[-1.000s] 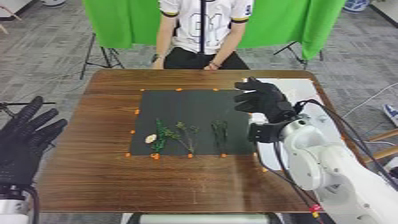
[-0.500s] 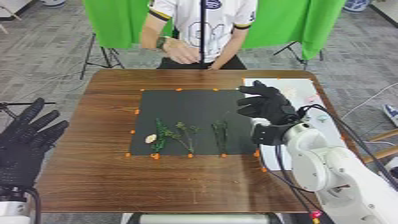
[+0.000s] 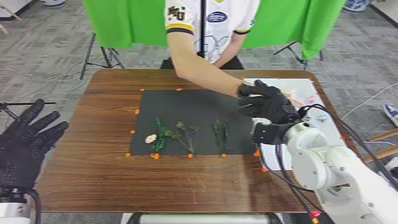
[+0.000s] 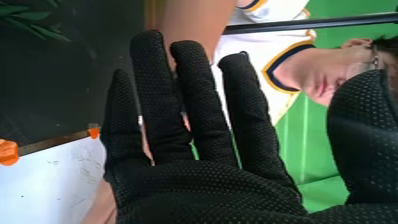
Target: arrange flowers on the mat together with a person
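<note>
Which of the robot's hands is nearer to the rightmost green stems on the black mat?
Right. The right hand is beyond the stems and to their right; the left hand is far to their left, beside the table.

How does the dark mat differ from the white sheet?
The mat is dark, while the sheet is white. The mat lies near the middle of the table; the sheet lies towards its right side. Both are flat on the wood.

White flower [image 3: 150,138] on dark mat [image 3: 173,110]
</note>
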{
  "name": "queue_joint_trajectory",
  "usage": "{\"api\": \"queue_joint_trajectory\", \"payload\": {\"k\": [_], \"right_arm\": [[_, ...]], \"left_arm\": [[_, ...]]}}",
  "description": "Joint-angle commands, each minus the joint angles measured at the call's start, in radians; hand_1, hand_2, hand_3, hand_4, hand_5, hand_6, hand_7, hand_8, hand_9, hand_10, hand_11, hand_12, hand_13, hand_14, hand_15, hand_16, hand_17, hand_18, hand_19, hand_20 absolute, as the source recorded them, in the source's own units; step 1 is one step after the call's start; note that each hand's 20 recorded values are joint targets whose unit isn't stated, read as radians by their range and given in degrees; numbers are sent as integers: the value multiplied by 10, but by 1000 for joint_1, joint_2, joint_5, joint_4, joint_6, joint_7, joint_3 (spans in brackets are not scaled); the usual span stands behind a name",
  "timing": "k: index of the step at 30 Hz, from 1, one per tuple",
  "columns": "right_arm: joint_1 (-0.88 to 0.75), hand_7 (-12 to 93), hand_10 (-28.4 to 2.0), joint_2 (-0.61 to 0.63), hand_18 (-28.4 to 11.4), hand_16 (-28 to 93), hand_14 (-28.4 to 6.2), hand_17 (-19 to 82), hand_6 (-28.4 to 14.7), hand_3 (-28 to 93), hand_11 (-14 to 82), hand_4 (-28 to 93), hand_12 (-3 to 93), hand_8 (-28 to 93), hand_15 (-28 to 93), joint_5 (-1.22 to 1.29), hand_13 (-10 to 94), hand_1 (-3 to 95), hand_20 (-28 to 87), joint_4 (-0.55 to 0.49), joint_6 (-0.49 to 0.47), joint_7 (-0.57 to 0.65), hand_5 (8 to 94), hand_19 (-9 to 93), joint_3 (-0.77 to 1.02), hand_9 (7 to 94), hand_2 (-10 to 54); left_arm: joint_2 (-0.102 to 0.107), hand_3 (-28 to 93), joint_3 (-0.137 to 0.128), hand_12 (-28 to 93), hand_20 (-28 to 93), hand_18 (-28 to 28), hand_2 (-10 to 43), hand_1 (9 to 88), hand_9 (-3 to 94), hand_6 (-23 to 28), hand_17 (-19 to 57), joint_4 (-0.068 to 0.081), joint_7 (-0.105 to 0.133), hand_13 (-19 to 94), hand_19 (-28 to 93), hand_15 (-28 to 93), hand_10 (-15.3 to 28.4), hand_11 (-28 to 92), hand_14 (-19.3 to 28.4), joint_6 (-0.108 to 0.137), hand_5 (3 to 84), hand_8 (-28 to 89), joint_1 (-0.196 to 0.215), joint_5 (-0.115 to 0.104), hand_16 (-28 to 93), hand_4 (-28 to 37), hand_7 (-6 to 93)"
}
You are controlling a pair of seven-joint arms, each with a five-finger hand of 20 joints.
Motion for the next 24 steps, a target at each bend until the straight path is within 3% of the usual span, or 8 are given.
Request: {"api": "queue_joint_trajectory", "payload": {"k": [1,4,7,8,10,15,18,24], "right_arm": [[9,137,-179,-6,-284,109,-203,88,-13,702,184,-257,148,-121,488,-14,465,209,147,2,-4,3,544,570,-3,591,41],[12,138,-179,-8,-284,109,-203,87,-13,703,184,-256,148,-123,487,-20,464,209,146,3,-2,6,545,569,-8,591,40],[11,138,-179,-8,-284,109,-203,87,-14,704,185,-257,148,-123,488,-17,464,211,145,3,-3,6,545,569,-7,592,40],[8,138,-179,-7,-284,109,-203,87,-14,704,185,-257,148,-123,488,-17,464,211,145,2,-3,4,545,569,-6,593,40],[7,138,-179,-5,-284,109,-203,87,-13,703,185,-258,148,-123,487,-18,464,212,145,1,2,3,545,569,-7,593,40],[15,138,-178,-3,-284,109,-204,87,-13,704,185,-258,148,-123,488,-27,465,211,144,2,7,3,547,568,-15,593,39],[11,139,-178,-3,-284,108,-204,87,-13,705,186,-259,148,-123,489,-14,465,211,144,0,11,0,547,568,-13,595,38],[13,139,-178,0,-284,108,-204,87,-13,706,186,-259,148,-123,489,-22,465,212,143,-2,24,1,548,569,-19,595,38]], "left_arm": [[-2,757,-10,123,196,194,57,197,312,42,-83,-13,-14,214,418,452,147,170,222,2,317,-80,11,11,-47,-264,89],[10,757,-10,122,196,194,57,197,312,42,-83,-15,-4,214,418,453,147,170,222,11,317,-80,15,0,-46,-263,89],[-10,757,-7,122,196,194,57,197,312,42,-83,-15,-23,215,419,452,147,169,222,0,317,-80,3,17,-47,-262,90],[29,757,-8,122,196,194,57,198,312,42,-83,-17,16,215,419,452,147,169,222,22,317,-80,29,-16,-47,-262,90],[65,756,-8,122,196,194,57,198,312,42,-84,-16,50,215,420,452,148,169,222,40,317,-81,46,-49,-47,-262,90],[98,757,-8,122,196,194,57,198,312,42,-83,-16,86,214,420,453,147,169,222,56,317,-81,67,-79,-47,-260,90],[82,757,0,122,195,195,57,199,312,43,-83,-15,63,214,420,453,148,170,223,50,317,-81,51,-61,-47,-260,90],[68,757,-1,122,195,195,57,200,313,44,-83,-15,46,214,421,454,148,172,223,42,318,-81,41,-48,-48,-261,92]]}}
